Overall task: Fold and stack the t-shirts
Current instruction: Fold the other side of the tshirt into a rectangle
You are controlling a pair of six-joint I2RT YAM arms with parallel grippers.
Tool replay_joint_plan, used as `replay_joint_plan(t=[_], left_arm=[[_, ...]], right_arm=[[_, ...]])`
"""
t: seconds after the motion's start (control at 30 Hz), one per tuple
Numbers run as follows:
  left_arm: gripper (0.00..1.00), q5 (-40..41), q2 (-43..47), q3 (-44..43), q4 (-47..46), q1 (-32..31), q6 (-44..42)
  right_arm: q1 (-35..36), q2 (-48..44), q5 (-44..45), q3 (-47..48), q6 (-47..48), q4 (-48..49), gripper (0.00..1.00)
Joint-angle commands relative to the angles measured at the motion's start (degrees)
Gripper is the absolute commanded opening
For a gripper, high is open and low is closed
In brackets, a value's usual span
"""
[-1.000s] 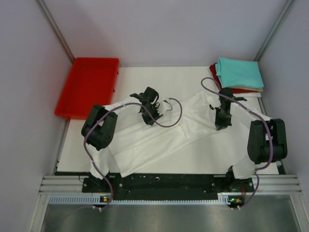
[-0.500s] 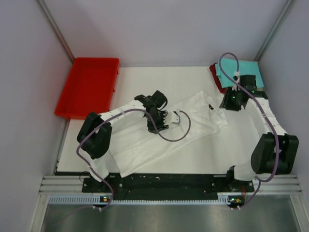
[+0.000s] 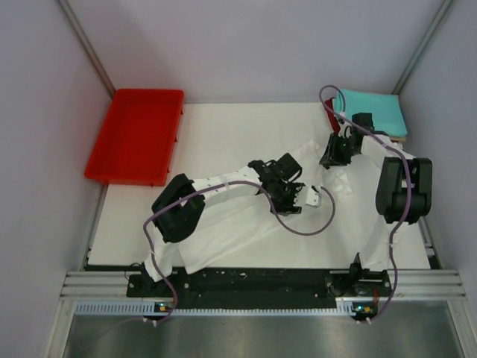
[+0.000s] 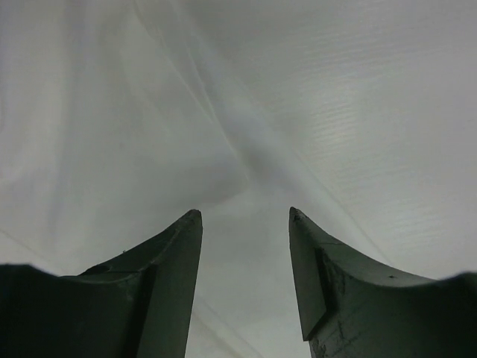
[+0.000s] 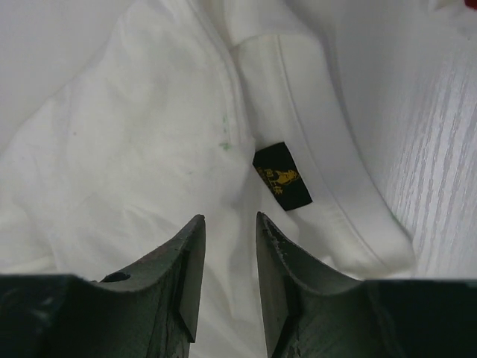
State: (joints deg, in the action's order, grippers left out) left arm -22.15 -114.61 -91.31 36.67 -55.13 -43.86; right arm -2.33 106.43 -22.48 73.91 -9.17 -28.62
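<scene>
The white t-shirt (image 3: 223, 224) lies spread slantwise across the table, from the near left to the far right. My left gripper (image 3: 289, 201) reaches right over its middle. In the left wrist view it (image 4: 244, 216) is open, with plain white cloth (image 4: 298, 89) under and between the fingers. My right gripper (image 3: 332, 158) is at the shirt's collar end. In the right wrist view it (image 5: 229, 218) is open with a narrow gap over the cloth (image 5: 134, 134), just short of the small dark neck label (image 5: 282, 177). A folded teal shirt (image 3: 370, 112) tops the stack at the far right, with a dark red edge (image 3: 329, 112) under it.
A red plastic tray (image 3: 134, 134) sits at the far left, partly off the white table (image 3: 246, 123). Purple cables loop from both wrists over the shirt. Grey walls close in the sides and back.
My left gripper has swept right along the shirt towards its middle. My right gripper went up to the stack, then came back down to the collar. The shirt's right end lies about where it was.
</scene>
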Motion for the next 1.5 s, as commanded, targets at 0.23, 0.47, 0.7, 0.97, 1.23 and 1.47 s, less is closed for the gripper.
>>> replay_joint_plan(t=[0.23,0.47,0.7,0.97,1.23,1.47], left_arm=[[0.55,3.7,-4.57,-0.27,-5.9,-1.91,-0.79],[0.32,2.9,-5.1,1.74,-6.78,-1.99,-0.53],[0.0,2.38,-5.63,3.86,-8.01,-2.35,-0.18],[0.0,0.62,-5.63,2.81,-6.61,-2.35,-0.44],[0.38,6.5,-4.84,-6.51,-0.01,-2.43,-2.81],[0.47,3.88,-6.86,-2.74,-2.12,-2.26,-8.34]], right_arm=[[0.48,6.33,-2.39,5.36,-0.5,2.87,0.23],[0.48,9.32,-2.04,9.14,0.29,1.47,0.0],[0.48,11.42,-2.13,13.71,2.22,1.46,0.0],[0.57,13.71,-2.21,16.09,3.63,1.2,0.0],[0.75,13.19,-2.83,16.09,3.9,0.85,0.12],[0.75,13.1,-2.48,14.69,4.16,0.85,0.13]])
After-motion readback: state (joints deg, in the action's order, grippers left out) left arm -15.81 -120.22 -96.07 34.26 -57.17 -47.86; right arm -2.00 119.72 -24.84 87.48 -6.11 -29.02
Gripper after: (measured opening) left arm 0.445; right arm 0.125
